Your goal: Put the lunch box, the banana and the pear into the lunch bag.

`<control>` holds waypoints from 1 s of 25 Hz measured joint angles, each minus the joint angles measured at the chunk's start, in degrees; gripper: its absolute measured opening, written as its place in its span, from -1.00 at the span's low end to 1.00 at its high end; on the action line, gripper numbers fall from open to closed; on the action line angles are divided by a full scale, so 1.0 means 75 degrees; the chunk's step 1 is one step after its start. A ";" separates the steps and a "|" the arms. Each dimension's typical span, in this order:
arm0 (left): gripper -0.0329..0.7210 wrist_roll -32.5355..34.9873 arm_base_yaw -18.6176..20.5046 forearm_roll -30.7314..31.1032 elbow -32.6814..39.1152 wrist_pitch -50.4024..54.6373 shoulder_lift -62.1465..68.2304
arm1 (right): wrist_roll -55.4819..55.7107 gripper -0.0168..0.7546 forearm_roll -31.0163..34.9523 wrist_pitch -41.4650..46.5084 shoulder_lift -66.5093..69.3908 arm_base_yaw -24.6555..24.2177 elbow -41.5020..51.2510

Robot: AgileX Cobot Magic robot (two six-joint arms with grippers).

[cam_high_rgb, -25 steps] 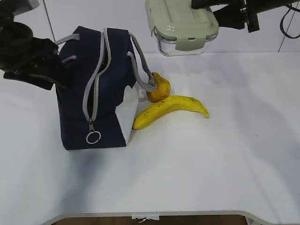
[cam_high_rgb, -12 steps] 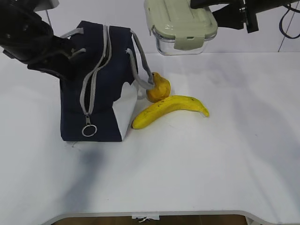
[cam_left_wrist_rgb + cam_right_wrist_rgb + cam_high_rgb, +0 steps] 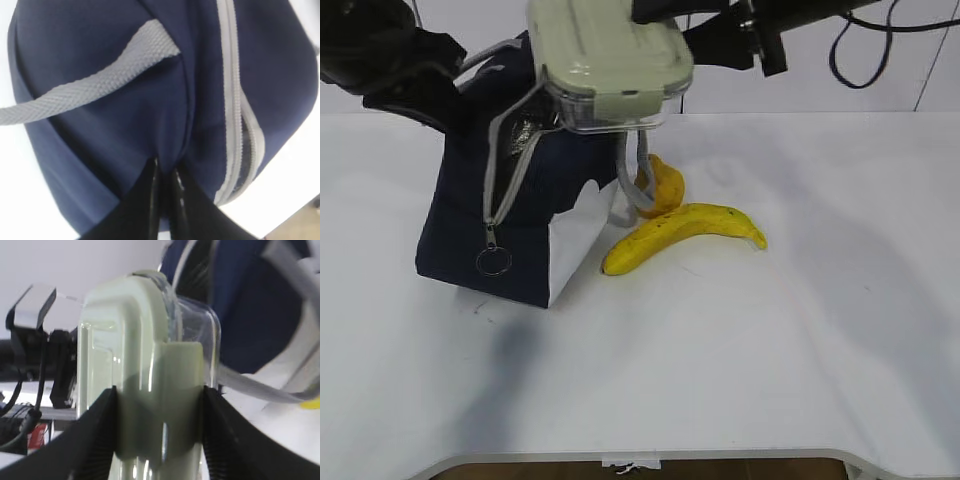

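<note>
White desk (image 3: pixel 800 380) under me, I hold the lunch box (image 3: pixel 607 62) clamped in the right gripper (image 3: pixel 160 425) above the lunch bag (image 3: pixel 510 200) at the back-left, whose fabric the left gripper (image 3: pixel 167 172) pinches shut; next I judge lowering it through the zipper gap, banana (image 3: pixel 685 232) and pear (image 3: pixel 662 185) waiting beside.

A white table (image 3: pixel 800 350) is seen across the exterior view, its rounded front edge shown at the bottom. A scrap of white tape or paper (image 3: pixel 625 464) is stuck at that front edge. A pale wall (image 3: pixel 880 70) is seen behind the table, and a black cable (image 3: pixel 865 75) is hung in a loop before it at the upper right.
</note>
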 joint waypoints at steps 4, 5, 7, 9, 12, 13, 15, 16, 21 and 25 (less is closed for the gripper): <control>-0.91 0.0000 0.0000 -0.0281 0.0000 0.0000 -0.0064 | 0.0037 0.01 0.0122 -0.0888 0.0103 0.0449 0.0000; -0.91 0.0000 0.0000 -0.0327 0.0000 -0.0013 -0.0091 | 0.0049 0.01 0.0163 -0.1051 0.0174 0.0494 0.0000; -0.91 0.0000 0.0000 -0.0359 0.0000 -0.0029 -0.0120 | 0.0068 0.01 0.0246 -0.1288 0.0331 0.0558 0.0000; -0.91 0.0000 0.0000 -0.0359 0.0000 -0.0029 -0.0120 | 0.0066 0.01 0.0432 -0.1517 0.0598 0.0571 0.0000; -0.91 0.0000 0.0000 -0.0359 0.0000 -0.0059 -0.0120 | 0.0154 0.01 0.0450 -0.1740 0.0908 0.0588 0.0000; -0.91 0.0000 0.0000 -0.0359 0.0000 -0.0059 -0.0120 | 0.0189 0.01 0.0435 -0.1802 0.0991 0.0588 0.0000; -0.91 0.0000 0.0000 -0.0364 0.0000 -0.0073 -0.0120 | 0.0313 0.01 0.0337 -0.1903 0.1113 0.0588 0.0000; -0.91 0.0000 0.0000 -0.0377 0.0000 -0.0089 -0.0120 | 0.0404 0.01 0.0209 -0.1946 0.1155 0.0588 0.0000; -0.91 0.0000 0.0000 -0.0506 0.0000 -0.0196 -0.0120 | 0.0783 0.01 -0.0364 -0.2023 0.1398 0.0588 0.0000; -0.91 0.0000 0.0000 -0.0872 0.0000 -0.0255 -0.0120 | 0.0811 0.01 -0.0386 -0.2153 0.1480 0.0588 0.0000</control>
